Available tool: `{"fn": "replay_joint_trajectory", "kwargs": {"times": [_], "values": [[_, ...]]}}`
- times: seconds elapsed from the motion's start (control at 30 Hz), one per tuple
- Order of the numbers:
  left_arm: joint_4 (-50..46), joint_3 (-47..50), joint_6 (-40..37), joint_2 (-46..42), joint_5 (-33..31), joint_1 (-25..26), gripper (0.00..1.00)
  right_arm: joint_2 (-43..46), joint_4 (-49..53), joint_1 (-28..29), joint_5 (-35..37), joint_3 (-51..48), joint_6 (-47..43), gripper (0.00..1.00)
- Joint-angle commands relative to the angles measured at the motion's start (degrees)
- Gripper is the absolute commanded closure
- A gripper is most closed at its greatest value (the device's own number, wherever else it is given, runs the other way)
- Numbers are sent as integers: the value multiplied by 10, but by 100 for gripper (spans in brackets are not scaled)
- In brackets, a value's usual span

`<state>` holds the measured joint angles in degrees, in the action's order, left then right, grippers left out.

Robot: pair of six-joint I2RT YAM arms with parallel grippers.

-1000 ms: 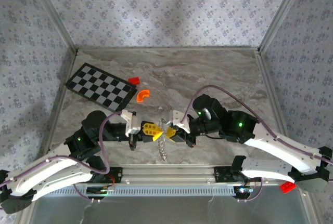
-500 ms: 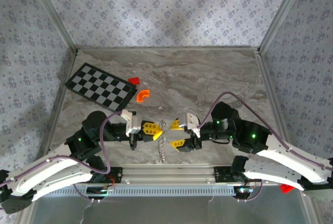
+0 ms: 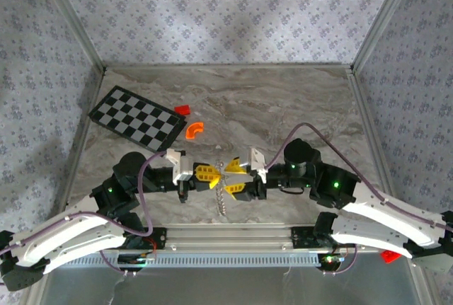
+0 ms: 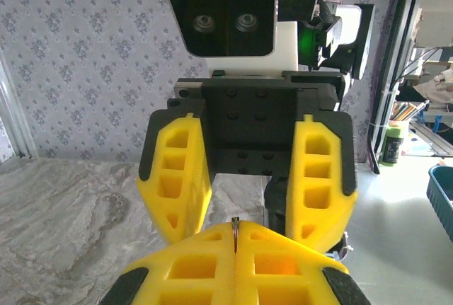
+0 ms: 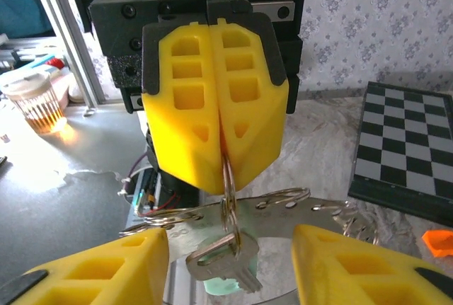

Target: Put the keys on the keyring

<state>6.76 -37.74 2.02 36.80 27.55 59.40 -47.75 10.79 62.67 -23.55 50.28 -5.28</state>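
Both arms bend inward, wrists high, tools nose to nose. Left tool has its fingers pressed tight together, right tool fingers spread apart.

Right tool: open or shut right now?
The right tool is open: its yellow fingers stand well apart, flanking the thin silvery metal ring pinched by the shut left tool.

Two grippers are counted: the left gripper and the right gripper. One keyring, one key, one checkerboard, one orange curved piece and two red blocks are seen.
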Motion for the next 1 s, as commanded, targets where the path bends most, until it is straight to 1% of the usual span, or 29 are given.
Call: {"fn": "replay_joint_trajectory", "kwargs": {"times": [0.0,0.1,0.27,0.43,0.5,0.6,0.77,0.97], "values": [[45,-6,-1,-6,-4,5,100,-5,-14,4,1,-2,11,61],[44,-7,-1,-8,-3,4,100,-6,-9,4,3,-3,12,69],[47,-7,-4,-11,5,4,100,0,2,3,15,-6,14,73],[46,-6,-5,-14,8,4,100,5,2,3,24,-18,21,90],[48,-6,-4,-15,9,5,100,5,3,3,27,-22,22,94],[50,-6,-4,-17,3,5,100,3,1,3,23,-26,22,97],[74,5,2,-23,-32,5,100,-11,7,3,14,-19,19,100],[97,10,10,-14,-28,5,100,-28,22,8,9,-6,12,99]]}}
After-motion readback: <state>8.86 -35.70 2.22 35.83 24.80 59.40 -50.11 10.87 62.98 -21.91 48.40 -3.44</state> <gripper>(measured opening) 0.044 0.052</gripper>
